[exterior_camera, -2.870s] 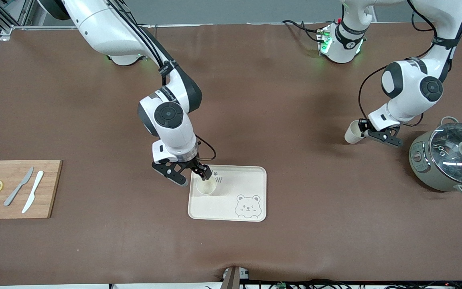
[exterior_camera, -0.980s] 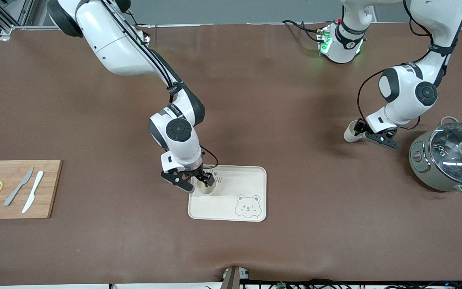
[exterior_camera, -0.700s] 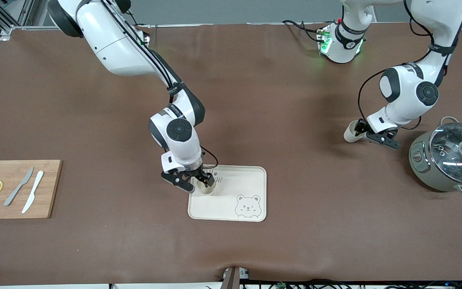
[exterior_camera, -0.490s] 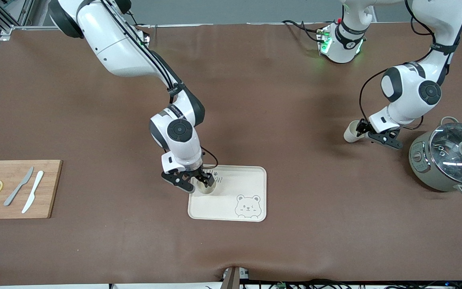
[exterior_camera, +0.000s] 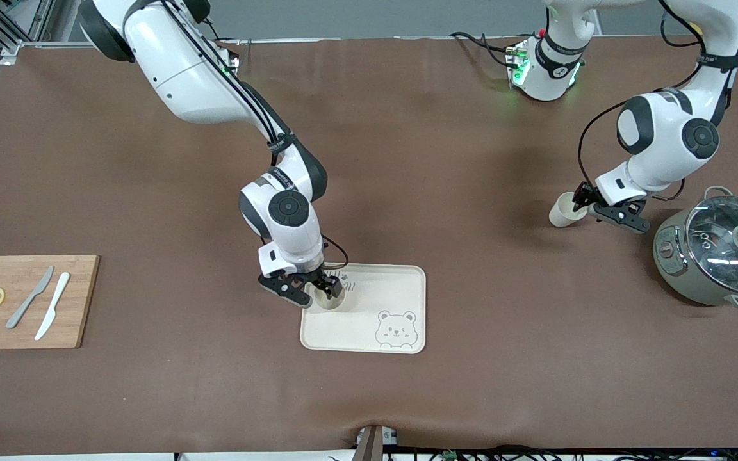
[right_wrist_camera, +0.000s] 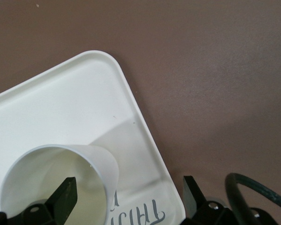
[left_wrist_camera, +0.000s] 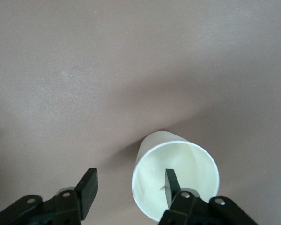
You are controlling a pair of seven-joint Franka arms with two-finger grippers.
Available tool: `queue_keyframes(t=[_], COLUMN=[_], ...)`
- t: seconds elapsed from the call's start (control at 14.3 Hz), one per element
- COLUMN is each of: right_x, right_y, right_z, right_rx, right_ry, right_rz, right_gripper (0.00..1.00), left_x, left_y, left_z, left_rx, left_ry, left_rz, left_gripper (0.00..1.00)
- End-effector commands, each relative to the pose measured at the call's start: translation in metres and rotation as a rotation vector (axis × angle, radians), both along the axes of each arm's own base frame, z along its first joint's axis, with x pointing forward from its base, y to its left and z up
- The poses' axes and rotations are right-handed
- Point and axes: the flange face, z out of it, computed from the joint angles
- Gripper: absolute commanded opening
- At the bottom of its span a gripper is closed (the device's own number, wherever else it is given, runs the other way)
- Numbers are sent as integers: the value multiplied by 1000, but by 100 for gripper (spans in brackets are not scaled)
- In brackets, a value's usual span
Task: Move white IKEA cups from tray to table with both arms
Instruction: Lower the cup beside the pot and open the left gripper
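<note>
1. Cups: one white cup (exterior_camera: 327, 299) stands on the bear tray (exterior_camera: 394, 288), in the corner toward the right arm's end and farther from the front camera, close to the tray's raised rim.
2. Right gripper (exterior_camera: 310, 292) has its jaws spread wide, one finger (right_wrist_camera: 65, 196) inside the cup and the other outside the tray's edge (nothing pinched).
3. Second cup (exterior_camera: 564, 209) sits on the brown table (exterior_camera: 446, 160), with open table all around it.
4. Left gripper (exterior_camera: 605, 209) is partly open, one finger (left_wrist_camera: 171, 185) inside that cup's rim; whether it presses the wall I cannot tell.
5. Lidded pot (exterior_camera: 721, 250) stands near this gripper; the cutting board (exterior_camera: 23, 301) with knives lies well apart.
</note>
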Motion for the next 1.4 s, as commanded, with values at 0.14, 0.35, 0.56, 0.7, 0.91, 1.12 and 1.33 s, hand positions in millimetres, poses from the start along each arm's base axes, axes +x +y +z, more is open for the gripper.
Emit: queue_keyframes(t=[0.14, 0.35, 0.56, 0.7, 0.91, 1.12, 1.33], right_x=[4, 4, 4, 3, 4, 3, 4], right_y=[5, 5, 5, 7, 7, 7, 7], right_z=[-1, -4, -5, -4, -5, -6, -2], right_rx=[-20, -22, -20, -16, -17, -25, -25], right_ry=[-30, -28, -32, -36, -36, -40, -42], right_rz=[6, 6, 9, 12, 13, 21, 20], right_gripper=[77, 55, 32, 22, 3, 0, 0], left_x=[-1, 9, 21, 30, 43, 64, 95], left_y=[1, -4, -18, -21, -23, -28, -47], left_z=[39, 74, 113, 136, 159, 174, 191], left_rx=[-7, 5, 22, 23, 20, 17, 11], left_ry=[3, 40, 61, 51, 24, -11, -31], left_rz=[-12, 30, 55, 73, 97, 136, 182], left_gripper=[69, 69, 74, 86, 100, 100, 100])
